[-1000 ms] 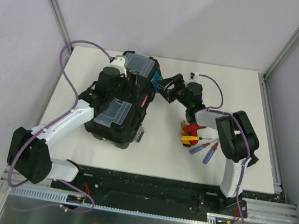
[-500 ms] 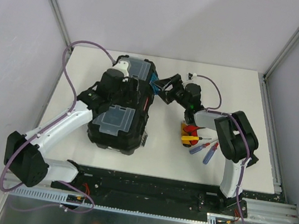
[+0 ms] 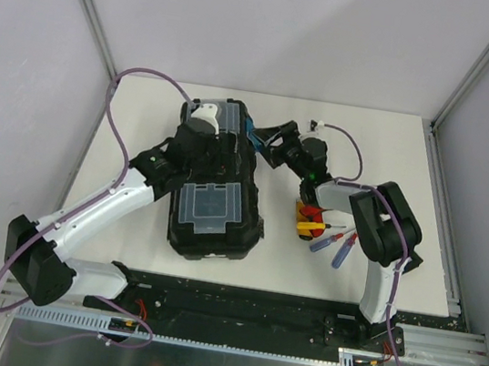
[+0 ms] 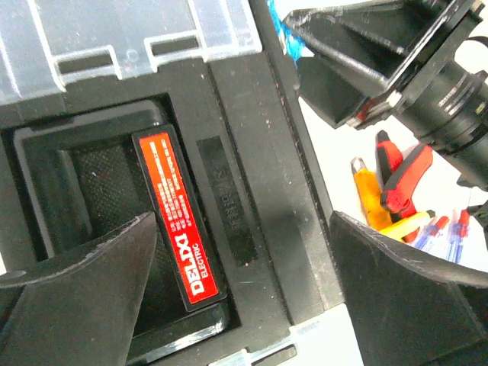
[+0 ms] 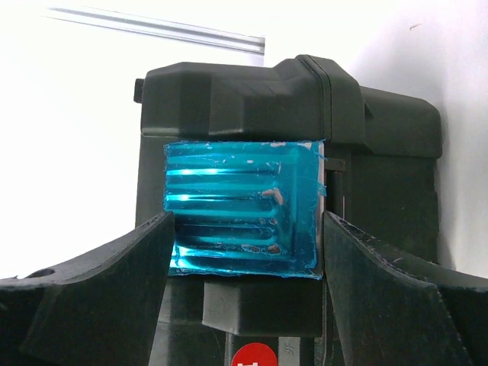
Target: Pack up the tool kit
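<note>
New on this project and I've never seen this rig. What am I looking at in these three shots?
These are two robot arms bolted at the table's near edge, the left arm and the right arm. The wide picture comes from a fixed camera above and behind them. The other two come from a camera on each wrist, so the dark wedges at the bottom are that arm's own jaws.

On the white table lies a black toolbox. To its right are loose red-handled pliers and small screwdrivers.

The left wrist view looks down at the red label on top of the toolbox, with the jaws spread wide. The right wrist view faces a blue latch, with the jaws open on either side. Nothing is held.
</note>
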